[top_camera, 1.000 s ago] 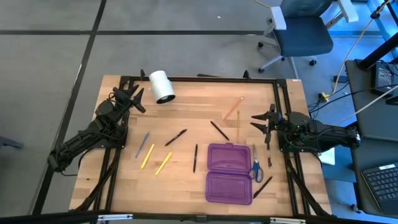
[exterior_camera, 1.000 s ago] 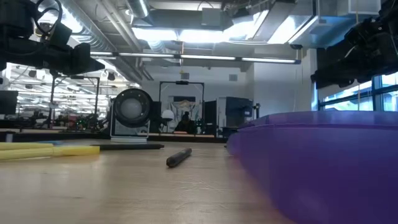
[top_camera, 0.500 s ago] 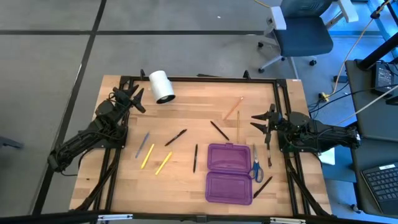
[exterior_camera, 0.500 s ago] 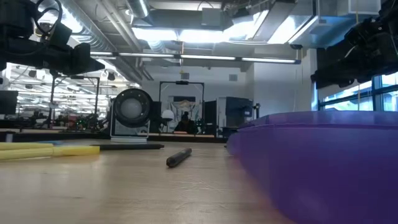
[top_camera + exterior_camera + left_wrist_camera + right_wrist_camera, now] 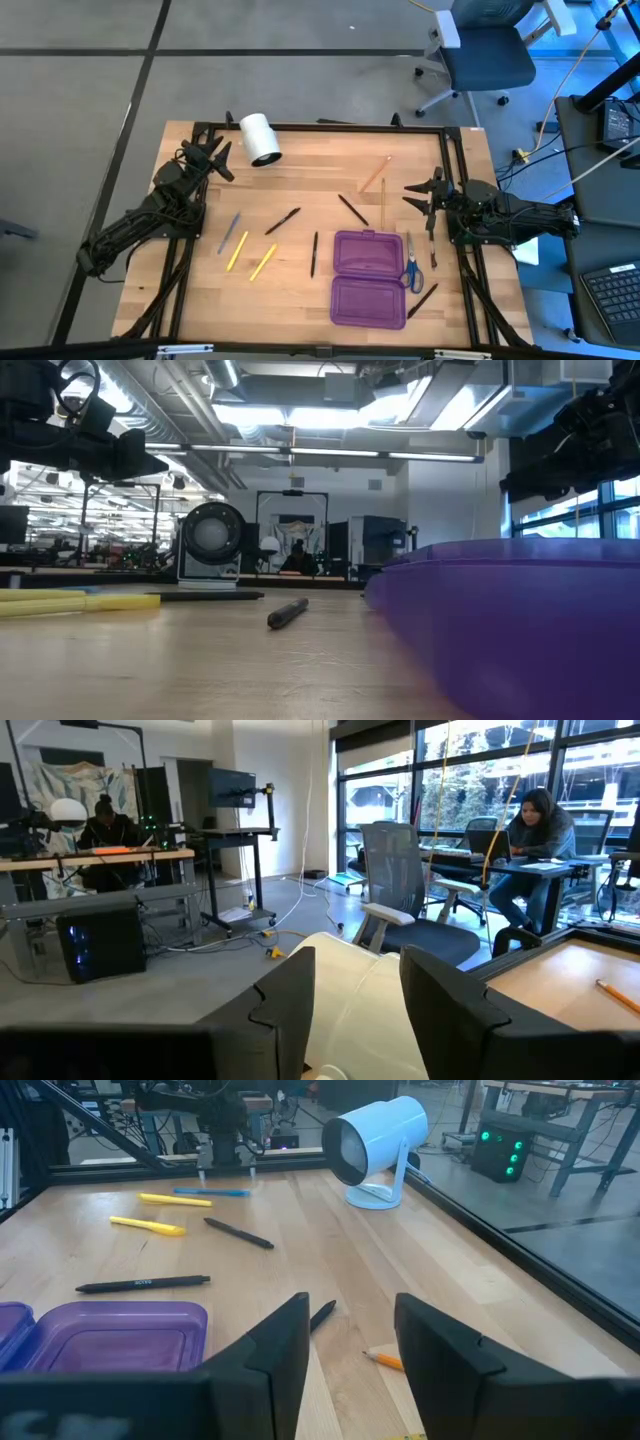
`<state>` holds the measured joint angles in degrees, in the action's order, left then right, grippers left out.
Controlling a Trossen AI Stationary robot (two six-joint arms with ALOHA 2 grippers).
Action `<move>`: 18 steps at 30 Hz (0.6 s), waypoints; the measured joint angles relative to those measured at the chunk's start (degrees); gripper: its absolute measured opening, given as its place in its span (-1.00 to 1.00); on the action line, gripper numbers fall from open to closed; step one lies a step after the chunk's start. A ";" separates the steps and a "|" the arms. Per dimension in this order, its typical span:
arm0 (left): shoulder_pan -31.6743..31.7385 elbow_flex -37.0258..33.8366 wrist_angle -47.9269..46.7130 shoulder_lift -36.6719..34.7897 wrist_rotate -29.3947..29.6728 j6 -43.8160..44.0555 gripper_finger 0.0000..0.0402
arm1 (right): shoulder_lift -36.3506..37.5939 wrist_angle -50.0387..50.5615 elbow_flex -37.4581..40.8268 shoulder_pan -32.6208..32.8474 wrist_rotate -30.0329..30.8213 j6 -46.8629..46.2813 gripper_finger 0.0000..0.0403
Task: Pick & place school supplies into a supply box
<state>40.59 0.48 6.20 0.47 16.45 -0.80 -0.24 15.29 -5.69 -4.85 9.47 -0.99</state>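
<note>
Looking down on your wooden table (image 5: 300,150), largest thing first:
Supply box: the purple case (image 5: 369,279) lies open near the front edge, right of centre, its two halves in line from front to back; you can see nothing inside either half.
White cylinder: the white roll-shaped device (image 5: 260,138) sits at the far edge, close beside your left gripper.
Left gripper (image 5: 215,157): raised at the far left corner, fingers apart, holding nothing.
Right gripper (image 5: 420,195): at the right side, just beyond the box's far right corner, fingers spread, empty.
Scissors: the blue-handled scissors (image 5: 410,266) lie just right of the box, long axis front to back, handles toward the front.
Black pens: one (image 5: 314,254) lies just left of the box, running front to back; another (image 5: 283,221) is angled farther left; a third (image 5: 352,209) is slanted just beyond the box.
Yellow pens: the pair (image 5: 250,256) lies left of centre, both slanted the same way.
Grey-blue pen (image 5: 229,231): beside the yellow ones, similar slant.
Orange pencil (image 5: 374,173): far side, tilted toward the far right corner.
</note>
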 joint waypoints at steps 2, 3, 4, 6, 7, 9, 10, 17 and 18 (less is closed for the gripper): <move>0.01 -0.01 -0.01 0.00 0.00 0.00 -0.29 | 0.01 0.01 0.02 -0.01 -0.01 0.00 -0.24; 0.00 0.00 -0.01 0.00 0.00 0.00 -0.29 | 0.00 0.00 0.00 -0.01 0.00 0.00 -0.24; 0.00 -0.01 -0.01 0.00 0.01 0.00 -0.29 | 0.01 0.01 0.00 0.01 0.00 0.00 -0.24; 0.01 0.01 0.00 0.00 0.02 0.00 -0.29 | 0.01 0.00 0.02 0.01 0.00 -0.01 -0.24; -0.01 -0.01 -0.01 0.00 0.02 0.00 -0.29 | 0.01 0.00 0.01 0.01 -0.02 -0.01 -0.24; 0.01 -0.01 -0.01 0.00 0.01 0.00 -0.29 | 0.01 0.00 -0.01 0.00 0.00 -0.01 -0.24; -0.01 0.01 -0.01 0.00 0.02 0.00 -0.29 | 0.00 0.00 0.00 0.00 0.00 0.00 -0.24; 0.00 0.00 0.00 0.00 0.01 0.00 -0.29 | -0.01 -0.22 0.02 0.01 -0.50 -7.14 -0.24; -0.01 0.00 0.01 0.00 0.00 0.00 -0.29 | -0.01 -0.57 0.00 0.01 -0.48 -9.66 -0.24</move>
<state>40.58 0.48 6.22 0.47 16.45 -0.80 -0.25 14.72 -5.68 -4.84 8.99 -10.65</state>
